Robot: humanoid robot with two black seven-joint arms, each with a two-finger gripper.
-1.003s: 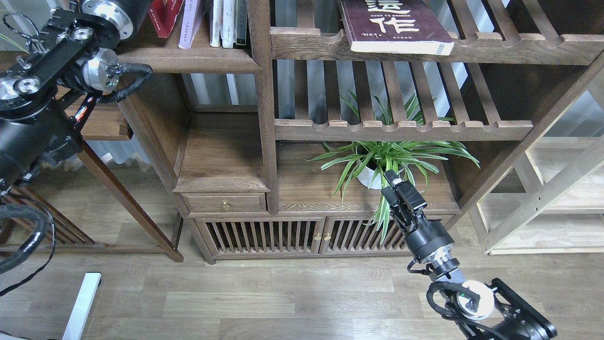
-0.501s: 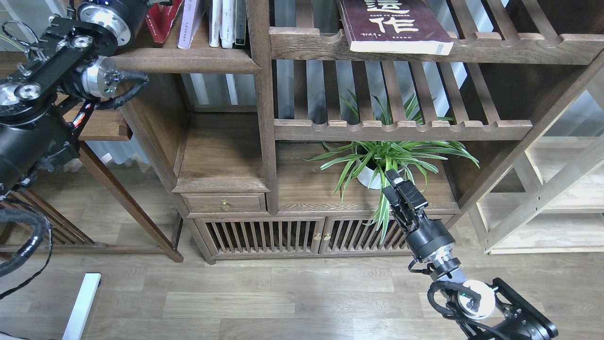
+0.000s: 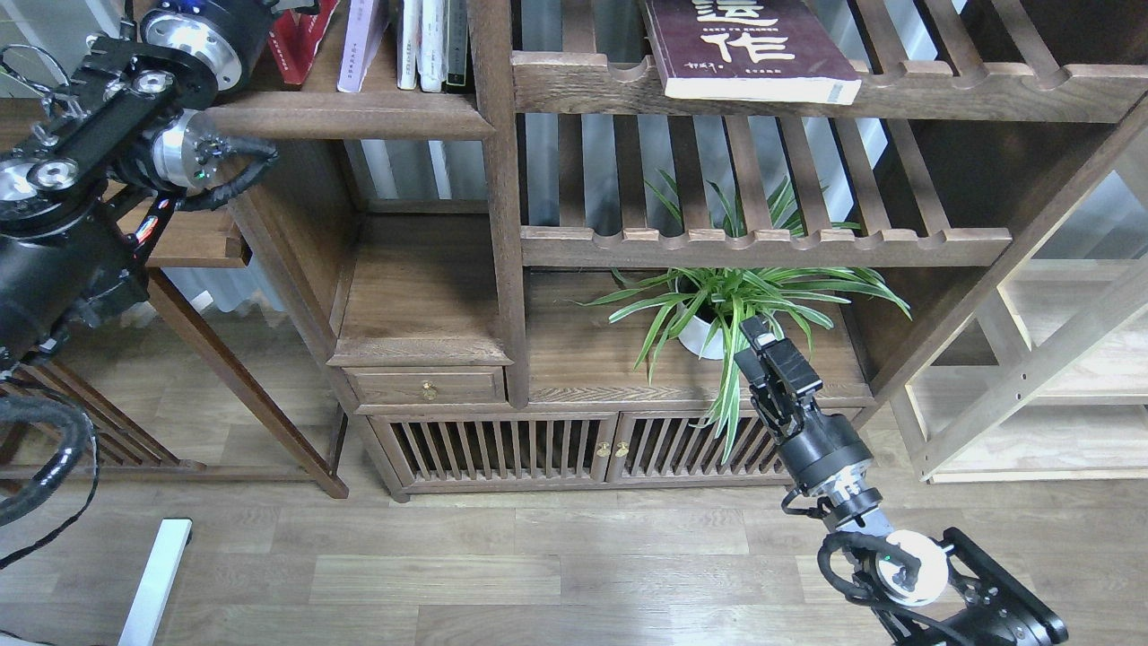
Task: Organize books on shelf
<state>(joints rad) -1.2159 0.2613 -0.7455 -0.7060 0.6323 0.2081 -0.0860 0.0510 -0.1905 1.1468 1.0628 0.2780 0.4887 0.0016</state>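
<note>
The right claw (image 3: 769,352) is hanging low on the right, in front of the bookcase's bottom ledge, its fingers looking drawn close together with nothing between them, and its tip is overlapping the drooping leaves of a potted plant (image 3: 735,301) in a white pot. The left arm is reaching up at the far left, and its claw is passing out of the top edge by the red book (image 3: 300,36), so I cannot tell whether it is open, closed or gripping that book. The red book is leaning at a slant on the shelf (image 3: 359,115), the solid dark-brown board at the upper left, with the arm's silver wrist joint just beside it. To its right the pale lavender book (image 3: 360,40) is leaning too, and beyond it slim white and dark-spined books (image 3: 435,40) are standing upright against the post. The maroon book (image 3: 749,49) is lying flat, well above the right claw, on the upper slatted rack (image 3: 942,90), its near edge jutting over the scalloped rail; its cover is showing large white Chinese characters, the lower one reading "作", with smaller print too fine to read.
</note>
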